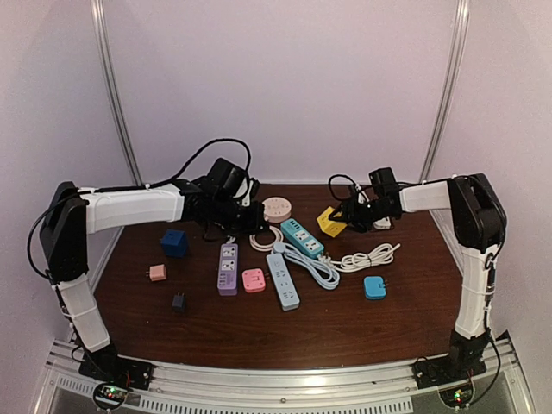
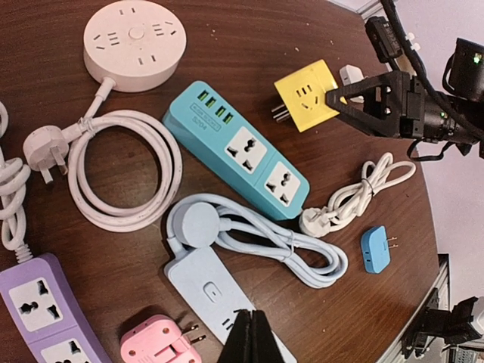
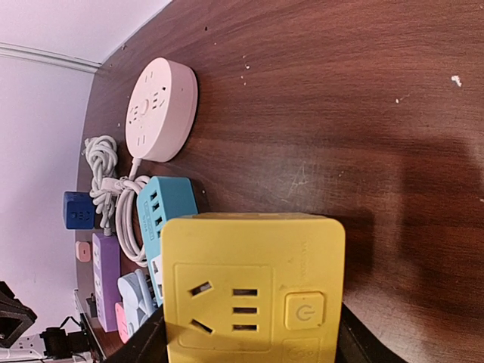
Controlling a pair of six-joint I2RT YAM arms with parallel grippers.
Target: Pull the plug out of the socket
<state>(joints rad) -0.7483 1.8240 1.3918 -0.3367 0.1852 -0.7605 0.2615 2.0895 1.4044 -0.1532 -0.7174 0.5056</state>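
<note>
One yellow plug (image 2: 306,94): prongs toward teal strip (image 2: 234,147), sockets up.

A dark wooden table (image 1: 345,328) carries a scatter of power gear. Far centre lies a round socket (image 1: 277,208), and a teal strip (image 1: 302,237) just right of it. Nearer are a purple strip (image 1: 228,268), a pink adapter (image 1: 254,280) and a light blue strip (image 1: 283,282) with its looped cord. At the left lie a dark blue cube (image 1: 174,242), a pink cube (image 1: 157,272) and a black plug (image 1: 178,302). At the right lie a white cord (image 1: 371,257) and a blue adapter (image 1: 375,287).
</note>
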